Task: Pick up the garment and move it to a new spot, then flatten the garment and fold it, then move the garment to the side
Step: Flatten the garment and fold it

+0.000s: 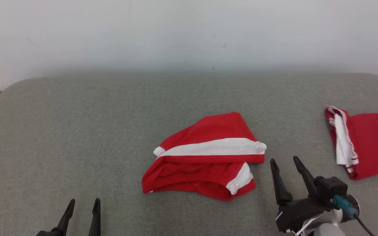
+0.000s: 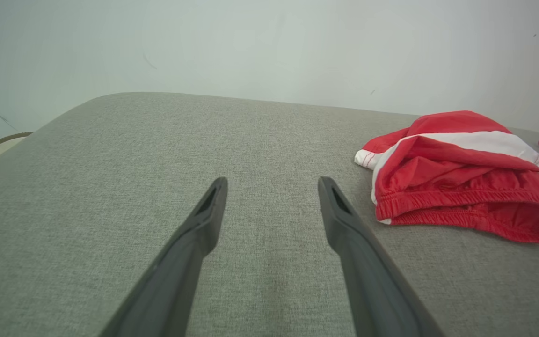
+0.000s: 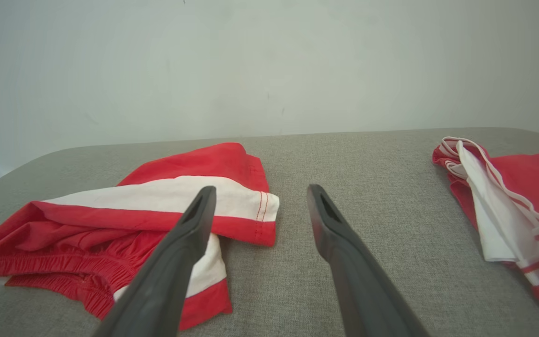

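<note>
Shorts [image 1: 205, 157] lie rumpled at the middle of the cushion [image 1: 77, 131]. Left gripper [image 1: 84, 200] and right gripper [image 1: 284, 159] both gape, empty. We judge pickup not yet begun. Next, the right gripper, just beside the shorts, must pinch cloth.

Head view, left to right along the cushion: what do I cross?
left tool → red-and-white shorts → right tool → second red garment, cut off by the right edge.
</note>
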Robot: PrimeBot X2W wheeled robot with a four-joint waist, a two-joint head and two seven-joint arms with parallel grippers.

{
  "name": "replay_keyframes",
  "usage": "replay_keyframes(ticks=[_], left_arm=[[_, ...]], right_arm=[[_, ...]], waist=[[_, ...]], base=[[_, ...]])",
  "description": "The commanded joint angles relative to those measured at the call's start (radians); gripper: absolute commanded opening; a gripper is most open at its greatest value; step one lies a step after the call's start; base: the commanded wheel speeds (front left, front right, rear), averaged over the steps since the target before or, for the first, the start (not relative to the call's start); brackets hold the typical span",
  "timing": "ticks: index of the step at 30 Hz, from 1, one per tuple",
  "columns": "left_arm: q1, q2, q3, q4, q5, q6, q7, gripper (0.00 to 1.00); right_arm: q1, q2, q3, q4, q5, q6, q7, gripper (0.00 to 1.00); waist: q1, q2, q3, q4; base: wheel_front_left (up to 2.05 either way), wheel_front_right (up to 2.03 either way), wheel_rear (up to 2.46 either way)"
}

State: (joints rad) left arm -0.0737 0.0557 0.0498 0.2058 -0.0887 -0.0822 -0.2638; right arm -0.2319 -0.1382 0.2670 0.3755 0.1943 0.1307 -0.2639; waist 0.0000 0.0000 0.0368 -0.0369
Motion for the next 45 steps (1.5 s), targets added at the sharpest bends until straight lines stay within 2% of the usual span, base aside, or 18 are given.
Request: replay_keyframes(ticks=[1, 6, 12, 23, 24, 25, 26, 27, 39, 45], left_arm=[[-0.011, -0.001, -0.002, 0.002, -0.002, -0.003, -0.001, 1.00], [-0.023, -0.004, -0.009, -0.004, -0.004, -0.011, -0.001, 1.00], [-0.037, -0.005, -0.049, -0.017, -0.025, -0.009, -0.001, 1.00], [-0.077, -0.005, -0.104, -0.045, -0.045, 0.008, -0.001, 1.00], [-0.077, -0.005, -0.107, -0.048, -0.045, 0.008, -0.001, 1.00], [-0.078, -0.005, -0.108, -0.050, -0.046, 0.009, -0.001, 1.00], [-0.081, -0.005, -0.109, -0.054, -0.045, 0.008, -0.001, 1.00], [-0.084, -0.005, -0.110, -0.058, -0.044, 0.008, -0.001, 1.00], [-0.089, -0.005, -0.125, -0.069, -0.053, 0.004, -0.001, 1.00], [-0.089, -0.004, -0.159, -0.071, -0.057, 0.000, -0.001, 1.00]], right_arm=[[-0.013, -0.013, 0.001, 0.010, 0.007, 0.000, 0.001, 1.00], [-0.081, -0.028, 0.001, 0.092, 0.018, 0.000, 0.001, 1.00], [-0.136, -0.049, -0.068, 0.183, 0.020, 0.000, 0.001, 1.00], [-0.204, -0.068, -0.118, 0.319, 0.048, 0.000, 0.001, 1.00], [-0.211, -0.069, -0.116, 0.325, 0.051, 0.000, 0.001, 0.77], [-0.216, -0.069, -0.114, 0.325, 0.055, 0.000, 0.001, 0.40], [-0.219, -0.071, -0.112, 0.324, 0.056, 0.000, 0.001, 0.15], [-0.223, -0.073, -0.109, 0.317, 0.060, 0.000, 0.001, 0.00], [-0.166, -0.111, -0.129, 0.175, 0.069, 0.000, 0.000, 0.00], [-0.073, -0.139, -0.164, 0.089, 0.068, 0.000, 0.001, 0.00]], waist=[[0.0000, 0.0000, 0.027, 0.049], [0.0000, 0.0000, 0.054, 0.116], [0.0000, 0.0000, 0.090, 0.182], [0.0000, 0.0000, 0.153, 0.244], [0.0000, 0.0000, 0.156, 0.245], [0.0000, 0.0000, 0.158, 0.246], [0.0000, 0.0000, 0.160, 0.246], [0.0000, 0.0000, 0.161, 0.245], [0.0000, 0.0000, 0.134, 0.160], [0.0000, 0.0000, 0.104, 0.109]], base=[[0.00, 0.00, 0.00], [0.00, 0.00, 0.00], [0.00, 0.00, 0.00], [0.00, 0.00, 0.00], [0.00, 0.00, 0.00], [0.00, 0.00, 0.00], [0.00, 0.00, 0.00], [0.00, 0.00, 0.00], [0.00, 0.00, 0.00], [0.00, 0.00, 0.00]])
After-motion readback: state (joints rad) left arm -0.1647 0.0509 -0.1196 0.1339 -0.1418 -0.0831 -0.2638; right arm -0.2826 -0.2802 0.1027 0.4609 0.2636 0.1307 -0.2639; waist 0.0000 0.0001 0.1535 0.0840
